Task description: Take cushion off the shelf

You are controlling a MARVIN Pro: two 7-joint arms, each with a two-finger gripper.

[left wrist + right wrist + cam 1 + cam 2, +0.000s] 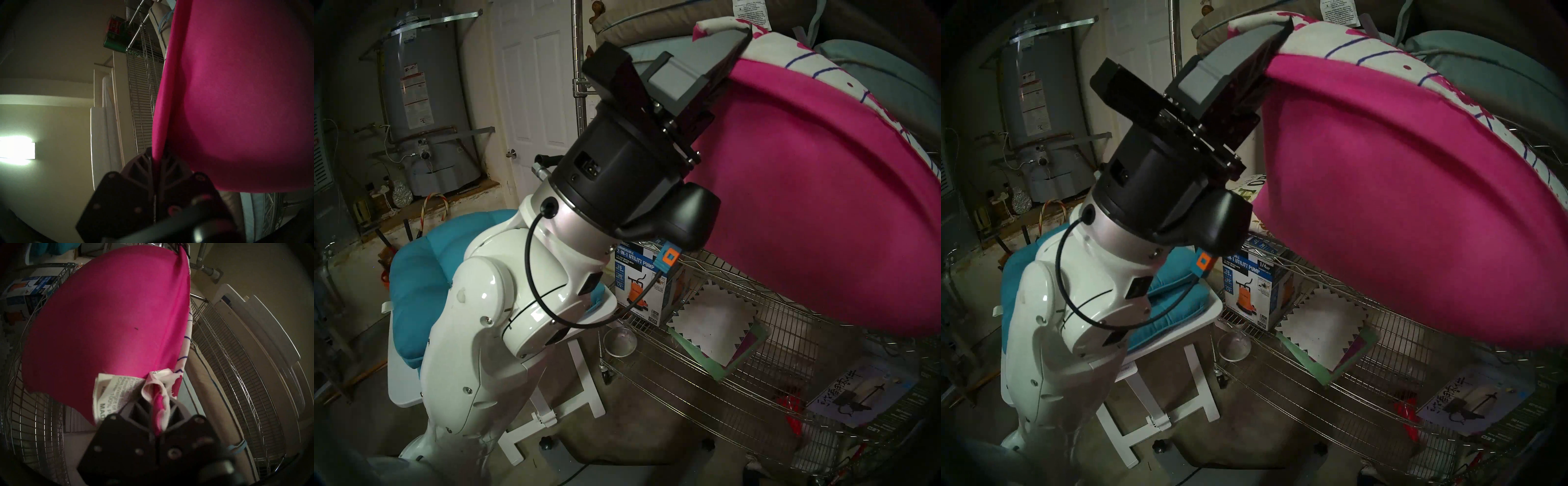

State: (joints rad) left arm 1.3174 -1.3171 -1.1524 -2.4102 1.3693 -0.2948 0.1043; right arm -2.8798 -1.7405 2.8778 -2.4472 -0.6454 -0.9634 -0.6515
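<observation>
The magenta cushion fills the right half of both head views, tilted, with its white patterned face turned up and back. It hangs in front of the chrome wire shelf, above the lower tiers; whether its far edge touches a tier cannot be told.

The left end effector, in the upper middle of the head view, is closed on the upper left corner of the cushion. In the left wrist view its two fingers stand narrow at the bottom centre, with the magenta edge pinched between them. The right end effector is seen only in its own wrist view, at the bottom centre; it is also closed on the cushion, gripping a bunched white and pink corner next to the printed care label.

Behind the cushion, at the top of the head view, lie beige and pale teal cushions. On a lower tier stand a utility pump box and a small metal bowl. At the left, a teal cushion lies on the white tabletop.
</observation>
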